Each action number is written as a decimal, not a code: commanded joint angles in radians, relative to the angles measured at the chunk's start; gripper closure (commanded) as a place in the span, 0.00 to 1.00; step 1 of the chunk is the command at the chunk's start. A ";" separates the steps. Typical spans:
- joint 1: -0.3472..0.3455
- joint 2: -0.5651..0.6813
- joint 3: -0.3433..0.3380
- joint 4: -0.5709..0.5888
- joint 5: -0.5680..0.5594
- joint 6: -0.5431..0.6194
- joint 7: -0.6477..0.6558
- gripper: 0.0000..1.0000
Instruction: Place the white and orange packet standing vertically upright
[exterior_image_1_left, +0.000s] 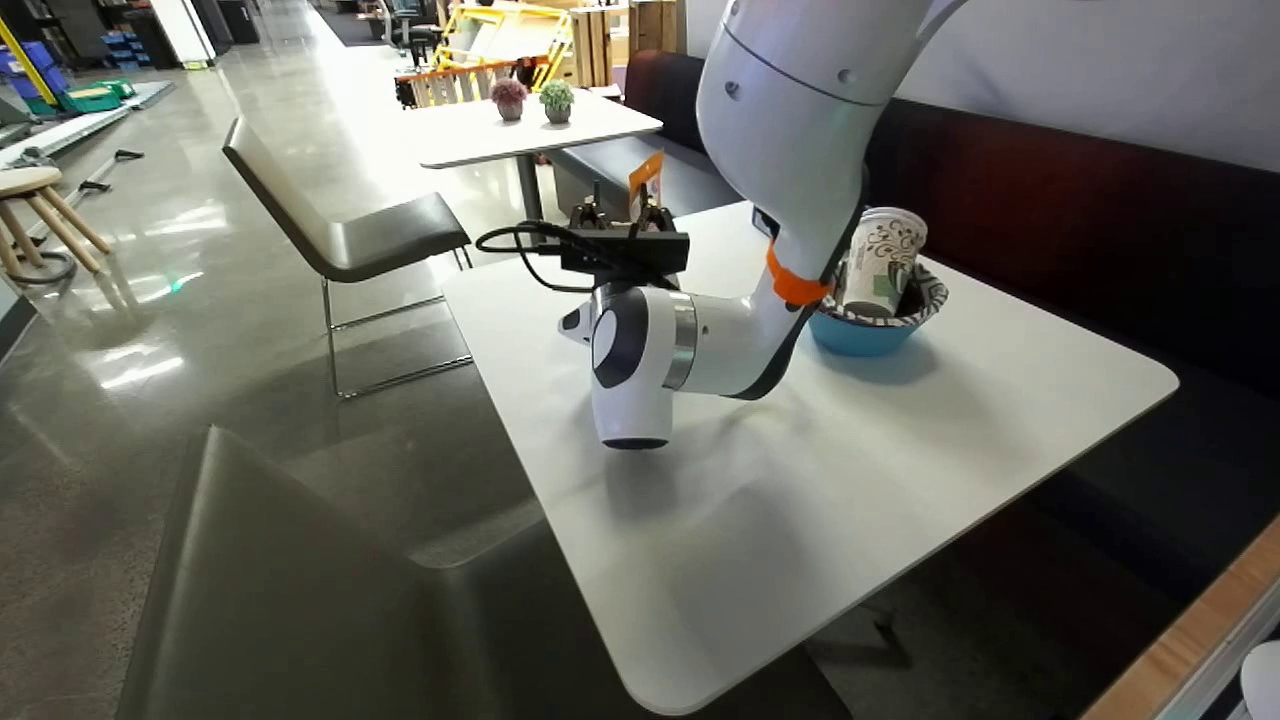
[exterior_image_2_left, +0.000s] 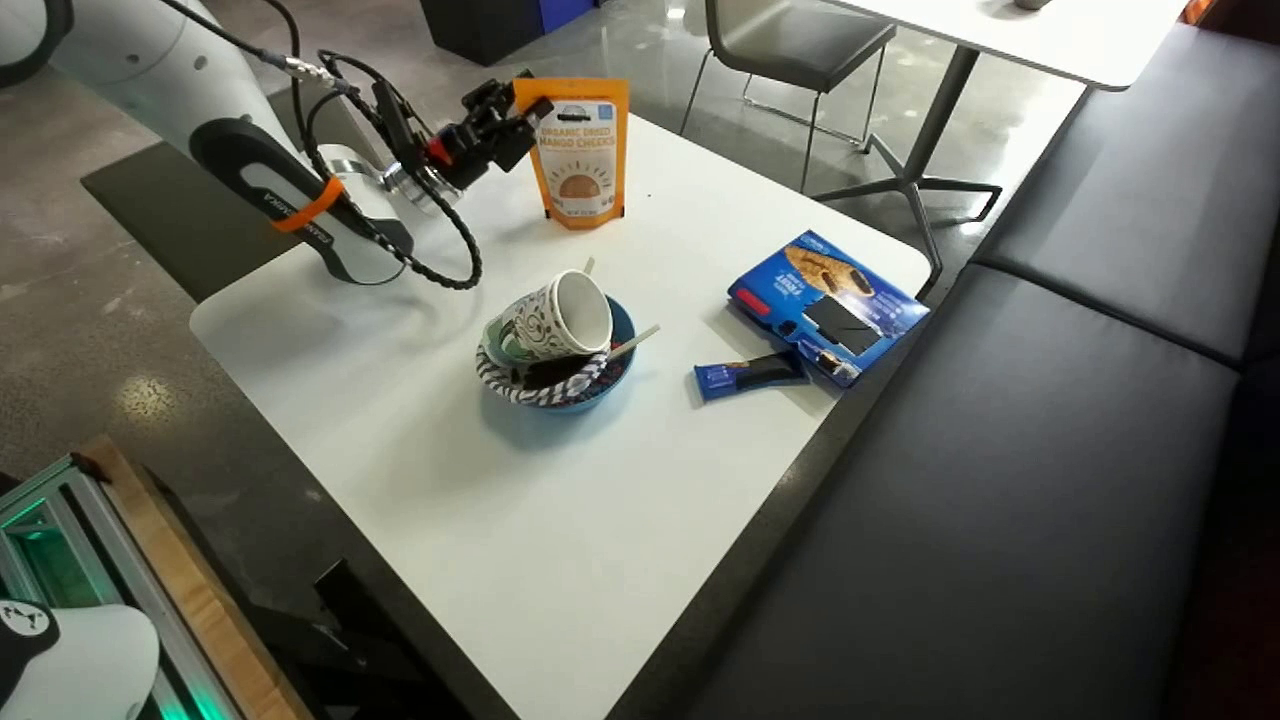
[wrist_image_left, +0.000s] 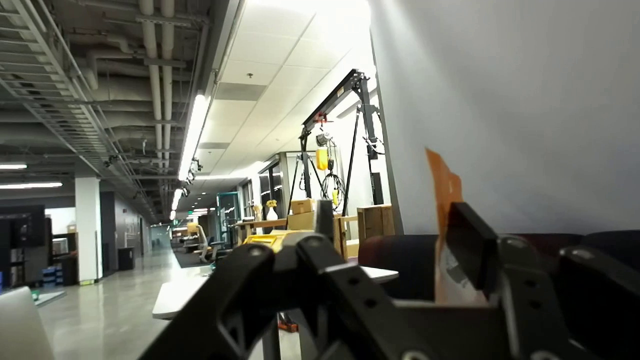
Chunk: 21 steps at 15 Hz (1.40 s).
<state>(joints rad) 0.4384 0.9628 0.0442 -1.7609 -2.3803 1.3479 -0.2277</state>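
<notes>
The claw (wrist_image_left: 396, 230) is spread wide around one edge of the white and orange packet (exterior_image_2_left: 585, 165), which stands upright on the counter (exterior_image_2_left: 560, 530), while a paper cup (exterior_image_2_left: 540, 328) sits tilted in a blue bowl (exterior_image_1_left: 862, 338) and a blue box (exterior_image_2_left: 830, 308) lies flat with a little blue bar (exterior_image_2_left: 722, 380) beside it
</notes>
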 joint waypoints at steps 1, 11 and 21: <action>0.005 -0.020 0.001 -0.023 -0.023 -0.002 -0.021 0.06; 0.020 -0.165 0.056 -0.097 -0.004 0.001 -0.031 0.00; 0.005 -0.354 0.144 -0.211 0.100 0.016 -0.041 0.00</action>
<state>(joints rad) 0.4648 0.7136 0.1429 -1.8851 -2.3516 1.3479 -0.2959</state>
